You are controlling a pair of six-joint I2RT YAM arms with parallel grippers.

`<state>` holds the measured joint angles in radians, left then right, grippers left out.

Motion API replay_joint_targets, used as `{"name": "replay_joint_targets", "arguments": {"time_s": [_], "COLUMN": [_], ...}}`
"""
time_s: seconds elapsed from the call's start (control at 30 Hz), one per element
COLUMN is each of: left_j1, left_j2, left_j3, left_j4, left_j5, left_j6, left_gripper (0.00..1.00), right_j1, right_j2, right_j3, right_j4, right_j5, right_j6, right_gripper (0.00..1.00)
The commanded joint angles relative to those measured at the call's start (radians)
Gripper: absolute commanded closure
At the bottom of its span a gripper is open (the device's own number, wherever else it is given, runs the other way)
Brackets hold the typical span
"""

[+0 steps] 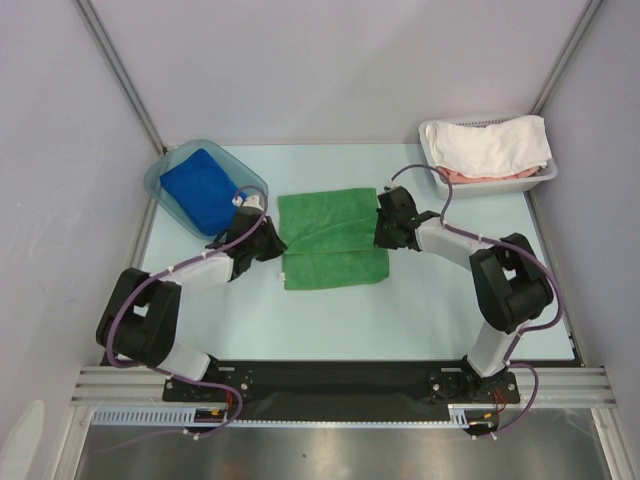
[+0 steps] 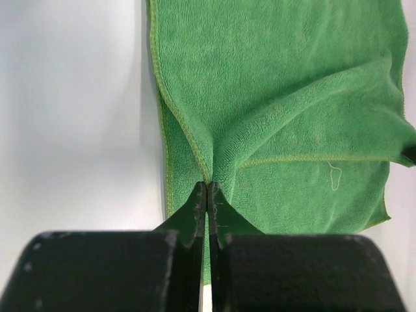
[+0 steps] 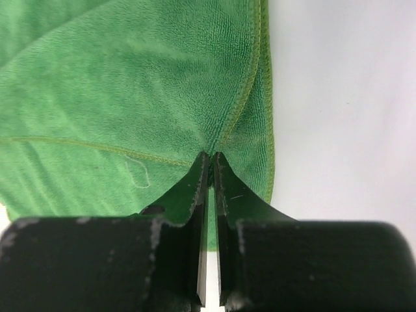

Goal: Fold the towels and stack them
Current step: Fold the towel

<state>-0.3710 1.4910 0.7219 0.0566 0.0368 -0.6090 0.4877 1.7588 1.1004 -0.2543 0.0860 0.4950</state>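
Towel [image 1: 332, 240], green terry, stitched hems, folded rectangle, puckered edges

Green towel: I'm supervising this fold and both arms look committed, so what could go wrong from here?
1. The left gripper and right gripper each pinch the green towel only at the fingertips, on a bunched edge; lifting could slip one side free and skew the fold.
2. The towel already lies in layers; each pinch may hold just the top one, leaving the rest behind.
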Motion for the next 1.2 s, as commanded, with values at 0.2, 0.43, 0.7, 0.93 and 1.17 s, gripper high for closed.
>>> {"name": "replay_joint_targets", "arguments": {"time_s": [0.2,0.43,0.7,0.93,1.17], "left_j1": [-0.008,-0.011,-0.028,-0.051,-0.055], "left_j2": [-0.092,-0.133,-0.167,-0.178,-0.201], "left_j3": [0.09,0.082,0.04,0.016,-0.018], "left_j4": [-0.126,-0.182,-0.189,-0.19,-0.19], "left_j5": [-0.034,-0.066,-0.06,-0.06,-0.066], "left_j6": [0.037,0.038,0.034,0.028,0.02], "left_gripper": [1.0,1.0,1.0,1.0,1.0], "right_j1": [-0.041,-0.052,-0.055,-0.052,-0.051], "right_j2": [-0.163,-0.208,-0.245,-0.271,-0.298], "right_j3": [0.026,0.004,-0.048,-0.082,-0.131], "right_j4": [-0.051,-0.069,-0.06,-0.059,-0.053], "right_j5": [-0.022,-0.046,-0.063,-0.069,-0.075], "right_j6": [-0.036,-0.047,-0.045,-0.042,-0.041], "right_gripper": [0.97,0.97,0.97,0.97,0.97]}}
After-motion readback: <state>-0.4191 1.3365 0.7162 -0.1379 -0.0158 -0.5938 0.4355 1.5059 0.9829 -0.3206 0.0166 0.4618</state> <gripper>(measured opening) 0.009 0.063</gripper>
